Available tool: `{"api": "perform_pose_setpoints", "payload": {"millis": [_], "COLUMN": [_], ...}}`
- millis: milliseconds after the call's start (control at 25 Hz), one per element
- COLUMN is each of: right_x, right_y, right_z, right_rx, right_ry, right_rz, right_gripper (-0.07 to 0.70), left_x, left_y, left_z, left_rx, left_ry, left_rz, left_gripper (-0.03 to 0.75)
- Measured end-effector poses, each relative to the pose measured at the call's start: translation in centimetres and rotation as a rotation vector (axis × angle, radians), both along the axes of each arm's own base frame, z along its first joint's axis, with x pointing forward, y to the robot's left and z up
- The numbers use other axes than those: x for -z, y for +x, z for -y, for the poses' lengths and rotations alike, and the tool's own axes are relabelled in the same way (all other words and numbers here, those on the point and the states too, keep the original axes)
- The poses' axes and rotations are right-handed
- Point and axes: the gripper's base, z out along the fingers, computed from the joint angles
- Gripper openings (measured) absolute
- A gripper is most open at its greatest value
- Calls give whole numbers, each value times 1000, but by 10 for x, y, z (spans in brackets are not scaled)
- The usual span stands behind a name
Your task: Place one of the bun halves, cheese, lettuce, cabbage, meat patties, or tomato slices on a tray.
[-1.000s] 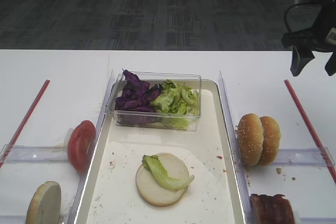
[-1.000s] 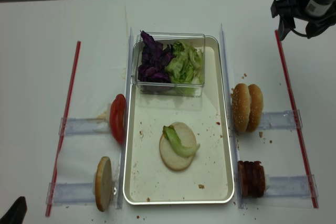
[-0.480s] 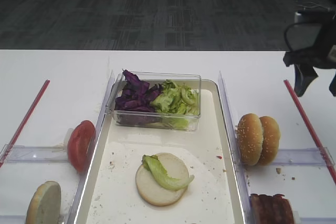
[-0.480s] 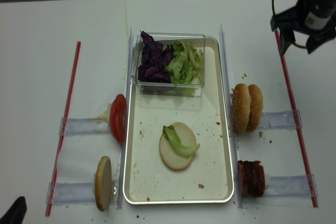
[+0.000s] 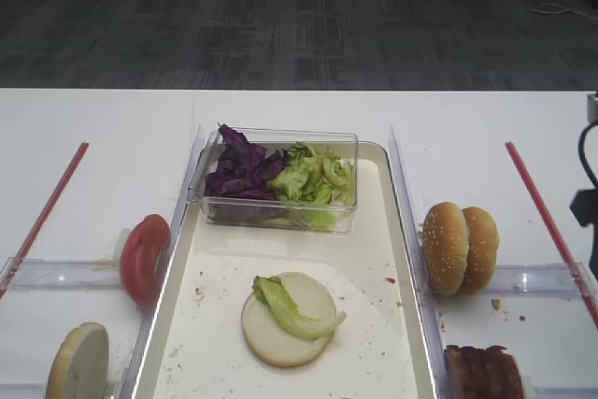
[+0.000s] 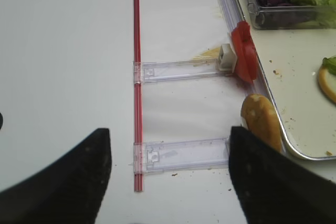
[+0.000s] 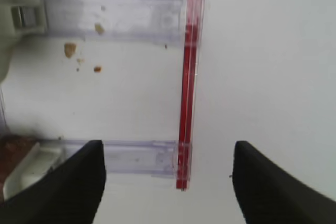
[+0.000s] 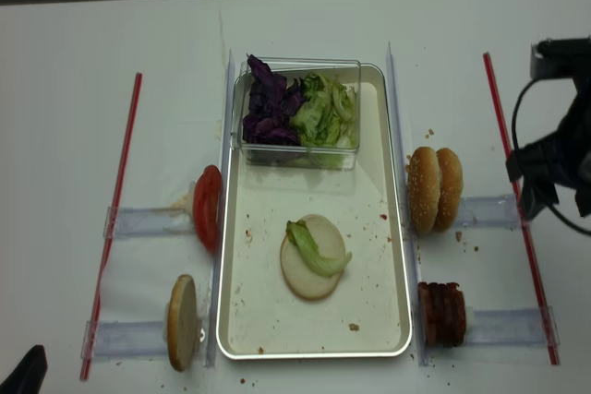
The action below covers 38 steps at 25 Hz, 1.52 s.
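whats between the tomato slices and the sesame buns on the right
The tray, holding a bun half topped with lettuce, seen in the exterior high view.

The tray (image 8: 388,228) is creamy white with brown crumbs. Pale green lettuce (image 8: 314,250) lies on a cream bun, cabbage (image 8: 270,110) is dark purple (tomato slices (image 8: 207,208) bright red).

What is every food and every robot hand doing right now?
Tray: holds the tub and one bun half.
Bun half: flat, cut face up.
Lettuce strip: lying on that bun half.
Tub: open, purple cabbage beside green leaves.
Tomato slices: standing on edge.
Sesame buns: standing on edge.
Patties: stacked sideways.
Right gripper: open, empty.
Left gripper: open, empty.
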Motion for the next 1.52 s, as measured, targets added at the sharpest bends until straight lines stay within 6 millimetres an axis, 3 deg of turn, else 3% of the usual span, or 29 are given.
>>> {"api": "perform_pose_setpoints", "payload": {"millis": [240,480,1000,1240,1520], "right_x": [0,-3,-43,-50,-50], "right_y": [-61,-105,-180,-215,-235], "right_z": [-1,-2,-2,-3,-3], "right_rx": [1,5,22,20,25], "right_ry": [-1,-2,-4,-6,-4], "right_rz": [56,156,643,863,993], "right_gripper": [545,545,545,523,508], "left_x": [0,0,0,0,0], "left_y": [0,0,0,0,0], "left_z": [0,0,0,0,0], "left_rx": [0,0,0,0,0], "left_ry": [0,0,0,0,0], "left_rz": [0,0,0,0,0], "left_gripper": [474,474,473,474,474]}}
